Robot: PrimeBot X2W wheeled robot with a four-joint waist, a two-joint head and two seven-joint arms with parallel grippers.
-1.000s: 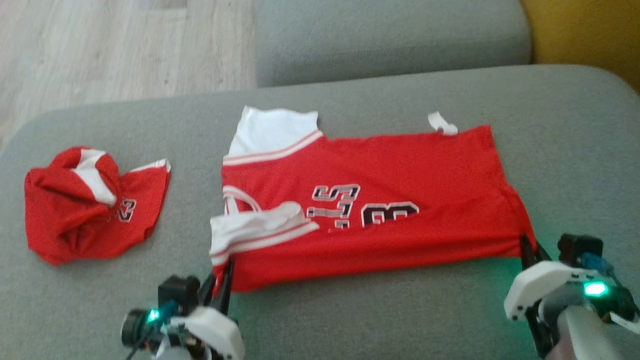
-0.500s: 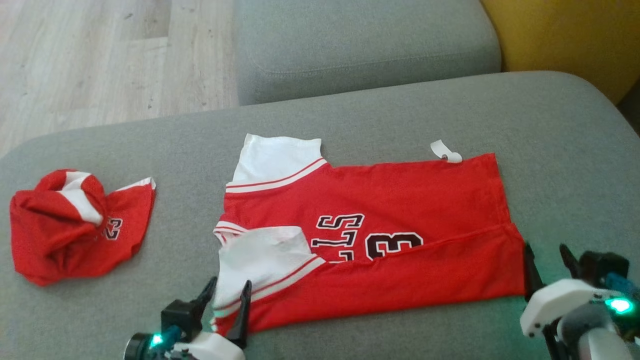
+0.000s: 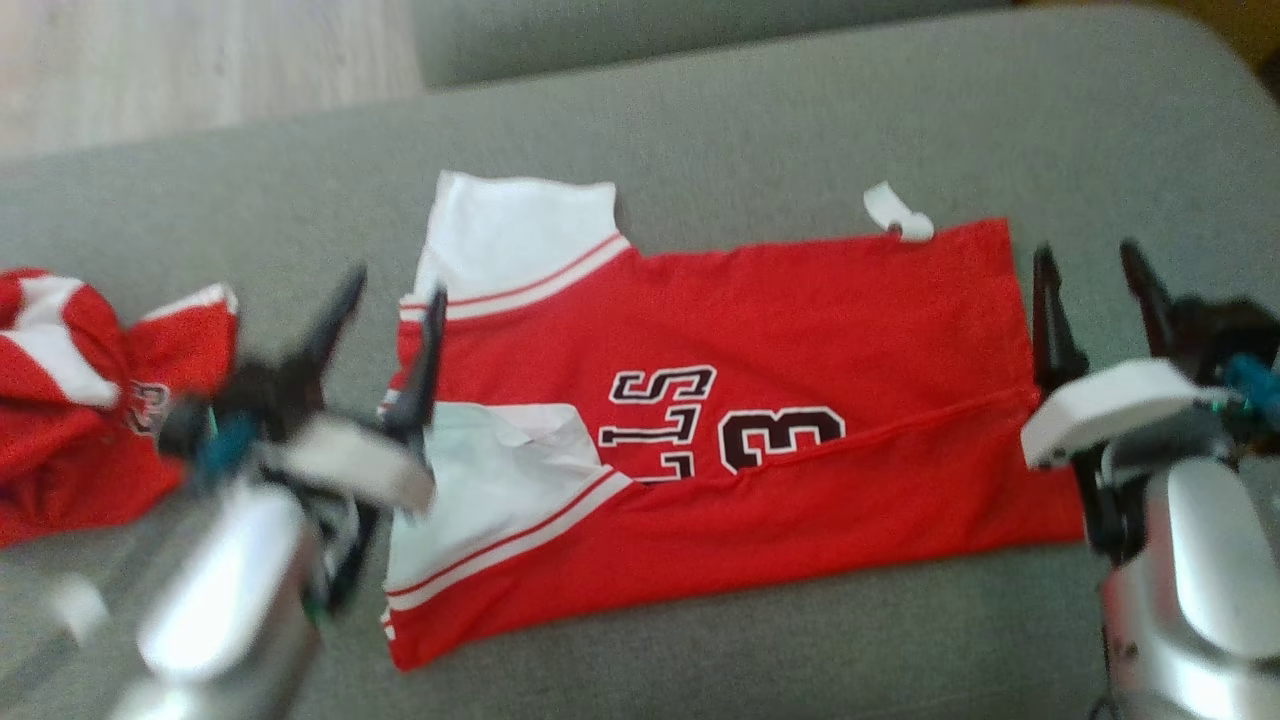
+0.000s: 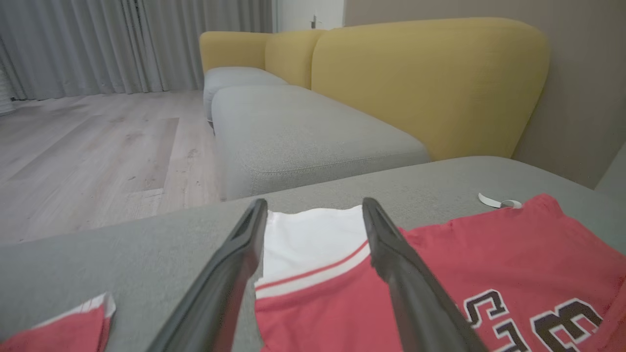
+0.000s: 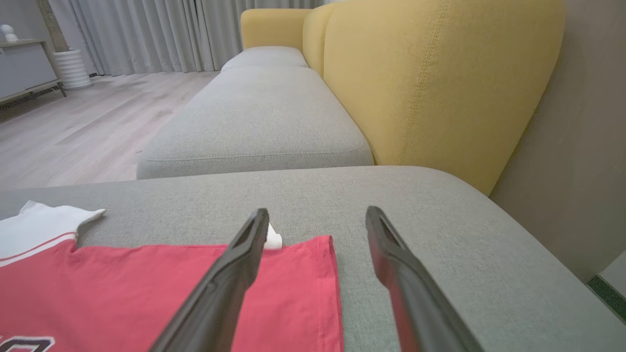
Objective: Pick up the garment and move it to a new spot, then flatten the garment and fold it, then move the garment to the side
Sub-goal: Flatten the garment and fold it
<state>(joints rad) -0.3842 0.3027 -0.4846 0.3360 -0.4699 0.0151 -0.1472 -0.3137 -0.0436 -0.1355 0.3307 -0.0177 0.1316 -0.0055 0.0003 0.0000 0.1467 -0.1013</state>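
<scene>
The left gripper [image 3: 392, 290] and the right gripper [image 3: 1087, 255] each had two long, thin, black fingers [image 3: 1050, 310] with pointy tips. Behind them sat a white cover [image 3: 1100, 410]. The forearms [image 3: 1190, 560] were round and shiny silver, with a small blue part [image 3: 1250, 380] near the wrist.

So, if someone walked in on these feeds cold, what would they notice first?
The red jersey lies flat on the grey sofa, its near edge folded over the black number. The left gripper, open, hangs at its sleeve end; the right gripper, open, at its hem. A crumpled red garment sits far left.
</scene>
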